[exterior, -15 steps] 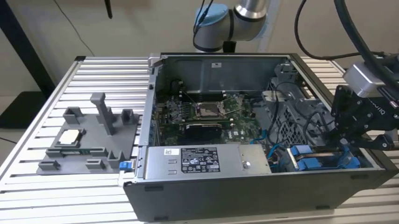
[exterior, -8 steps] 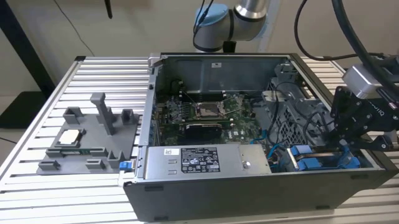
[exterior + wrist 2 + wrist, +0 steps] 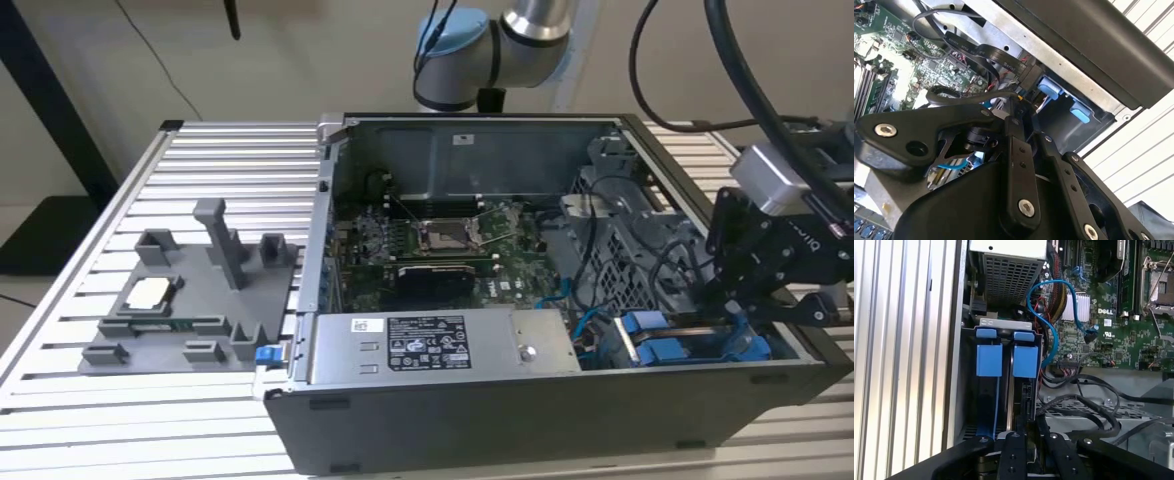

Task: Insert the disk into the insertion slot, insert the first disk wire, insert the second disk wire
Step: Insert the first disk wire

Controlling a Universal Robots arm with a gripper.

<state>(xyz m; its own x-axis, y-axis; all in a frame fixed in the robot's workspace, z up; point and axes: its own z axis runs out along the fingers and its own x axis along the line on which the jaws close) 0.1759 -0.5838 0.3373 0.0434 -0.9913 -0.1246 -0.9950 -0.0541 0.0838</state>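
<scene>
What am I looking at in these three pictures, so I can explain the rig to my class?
The machine is a robot arm with a black gripper at its end. The exterior view comes from a camera off the arm; both wrist views come from cameras riding near the wrist. An open computer case lies on a slatted metal table, with a grey parts tray beside it on the exterior view's left. The gripper reaches into the case's drive bay, close to two blue tabs. It appears to be holding something.
</scene>
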